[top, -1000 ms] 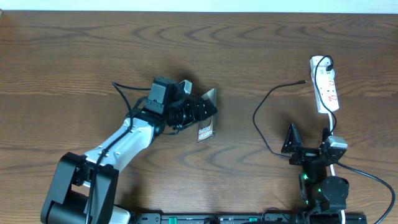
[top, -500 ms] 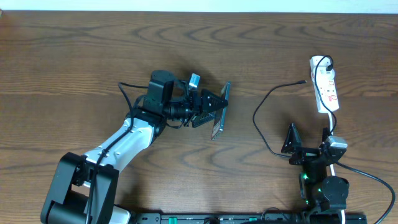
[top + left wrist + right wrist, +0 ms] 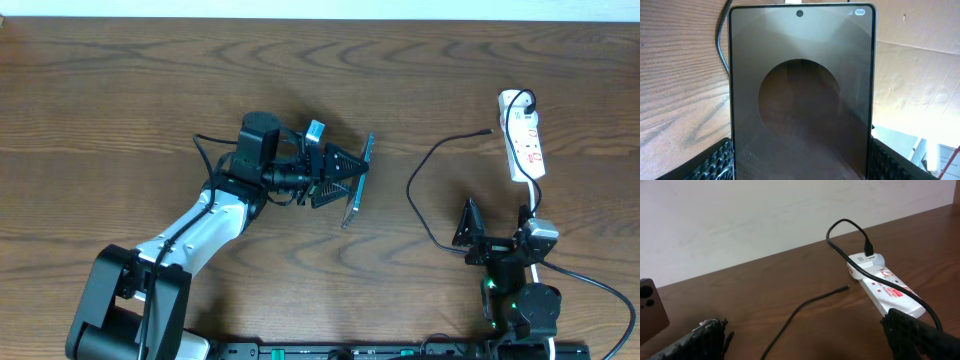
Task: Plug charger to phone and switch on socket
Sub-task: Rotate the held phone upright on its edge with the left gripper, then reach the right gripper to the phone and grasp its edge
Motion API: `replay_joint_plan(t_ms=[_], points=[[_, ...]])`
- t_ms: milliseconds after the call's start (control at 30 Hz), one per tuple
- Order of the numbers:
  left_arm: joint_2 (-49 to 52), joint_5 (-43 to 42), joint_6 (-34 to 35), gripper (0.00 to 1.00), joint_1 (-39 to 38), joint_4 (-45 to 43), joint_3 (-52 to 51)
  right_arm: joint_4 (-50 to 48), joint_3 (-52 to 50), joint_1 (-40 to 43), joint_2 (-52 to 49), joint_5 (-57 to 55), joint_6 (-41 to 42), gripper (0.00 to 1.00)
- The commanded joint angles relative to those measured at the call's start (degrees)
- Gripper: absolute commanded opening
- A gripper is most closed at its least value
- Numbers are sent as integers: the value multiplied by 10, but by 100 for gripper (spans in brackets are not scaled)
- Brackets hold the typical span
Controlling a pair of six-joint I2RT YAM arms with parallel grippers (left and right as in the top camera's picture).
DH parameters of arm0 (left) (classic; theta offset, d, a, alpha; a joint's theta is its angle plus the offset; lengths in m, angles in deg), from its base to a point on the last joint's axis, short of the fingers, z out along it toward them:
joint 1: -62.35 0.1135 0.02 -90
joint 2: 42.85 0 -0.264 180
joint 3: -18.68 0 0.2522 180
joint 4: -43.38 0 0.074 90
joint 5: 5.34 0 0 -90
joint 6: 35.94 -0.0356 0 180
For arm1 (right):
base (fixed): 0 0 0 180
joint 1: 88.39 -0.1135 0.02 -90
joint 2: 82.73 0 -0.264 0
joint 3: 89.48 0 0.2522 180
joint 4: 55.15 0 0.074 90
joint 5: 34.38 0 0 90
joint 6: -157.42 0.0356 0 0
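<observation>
Left gripper [image 3: 348, 182] is clamped on the phone [image 3: 367, 152] across its long sides. In my left wrist view the screen fills the frame, with a ribbed pad [image 3: 720, 161] at each lower corner. The phone is up on edge over mid-table, a thin sliver from overhead. Its screen is turned back at its own wrist camera and its back faces the right arm; the right wrist view catches that brown back and its lenses at far left. I read the pose as presenting the phone towards the cable side so the plug can come to it, not lying flat on the table [image 3: 120, 80].

Right gripper [image 3: 497, 230] sits near the front edge, fingers spread wide, nothing between them. The charger [image 3: 412, 185] loops on the wood between the two arms. Its free tip [image 3: 845, 288] lies near the socket [image 3: 522, 135], well apart from the phone, and its other end is plugged into the strip's far end.

In the way:
- I can't see the port. The phone's lower end is out of the wrist frame, so I can't tell whether the fingers cover it.
- The tip is small and flat on the wood — likely a fiddly pick for those wide fingers.
- The slack loop lies between the right gripper and the phone and could drag or snag.
- The strip's white cord [image 3: 527, 195] runs straight under the right arm.
- Switch position unreadable.

Neither step is done yet.
</observation>
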Motion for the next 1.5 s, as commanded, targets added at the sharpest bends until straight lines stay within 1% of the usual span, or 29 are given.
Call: replay_joint_plan(t_ms=[0, 767, 833, 900, 933, 967, 1000, 1067, 1200, 1267, 1467], points=[[-12, -26, 7, 58, 2, -20, 2, 2, -1, -2, 1, 1, -7, 99], [-12, -26, 12, 58, 2, -29, 2, 2, -1, -2, 1, 3, -6, 99], [-12, -26, 12, 58, 2, -29, 2, 3, -1, -2, 1, 35, 24, 99], [-12, -26, 12, 58, 2, -29, 2, 2, -1, -2, 0, 83, 92, 99], [-12, -27, 19, 58, 2, -29, 2, -2, -1, -2, 0, 125, 180, 99], [-12, -27, 24, 58, 2, -29, 2, -3, -1, -3, 0, 149, 227, 99], [-12, -27, 40, 58, 2, -29, 2, -8, -1, -3, 0, 205, 302, 99], [-12, -27, 62, 58, 2, -29, 2, -13, -1, -3, 0, 280, 353, 99], [-12, -27, 87, 58, 2, -29, 2, -12, -1, -3, 0, 388, 366, 99], [-12, -27, 100, 58, 2, -29, 2, -11, -1, -3, 0, 422, 366, 99], [-12, -27, 115, 58, 2, -29, 2, -11, -1, -3, 0, 426, 366, 99]])
